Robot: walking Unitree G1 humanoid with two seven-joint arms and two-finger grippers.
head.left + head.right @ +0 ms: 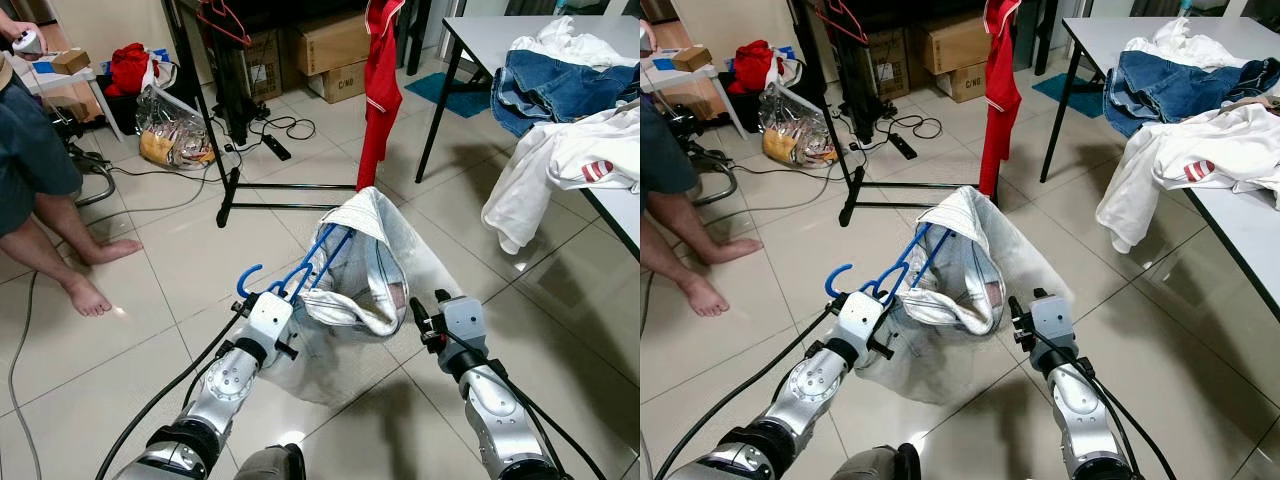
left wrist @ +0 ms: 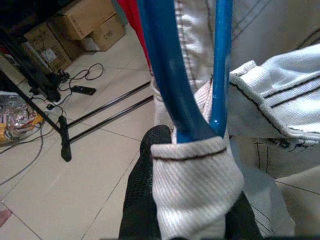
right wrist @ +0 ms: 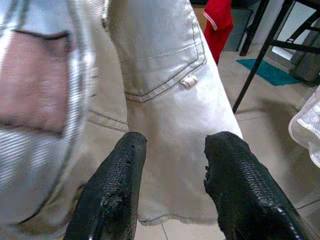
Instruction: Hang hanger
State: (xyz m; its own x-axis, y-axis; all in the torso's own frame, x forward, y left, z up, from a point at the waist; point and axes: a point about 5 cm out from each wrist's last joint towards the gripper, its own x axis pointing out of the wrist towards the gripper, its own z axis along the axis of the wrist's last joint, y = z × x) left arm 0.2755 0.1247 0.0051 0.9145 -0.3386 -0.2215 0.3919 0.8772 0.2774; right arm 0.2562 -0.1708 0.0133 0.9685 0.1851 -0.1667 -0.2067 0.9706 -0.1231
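A blue hanger (image 1: pixel 300 265) carries a pair of white jeans (image 1: pixel 365 260) that droop toward the tiled floor. My left gripper (image 1: pixel 288 292) is shut on the hanger's lower end, just under its hook. In the left wrist view the blue bars (image 2: pixel 175 75) run between the black fingers (image 2: pixel 145 190), with the jeans' waistband folded over them. My right gripper (image 3: pixel 172 145) is open, close to the jeans' back pocket side but not holding them. Ahead stands a black clothes rack (image 1: pixel 290 205) with a red garment (image 1: pixel 382 80) hanging on it.
A person's bare legs (image 1: pixel 60 230) are at the left. A table (image 1: pixel 470 30) at the right holds piled clothes that hang over its edge. Cardboard boxes (image 1: pixel 330 45), a plastic bag (image 1: pixel 175 130) and cables (image 1: pixel 275 130) lie around the rack's base.
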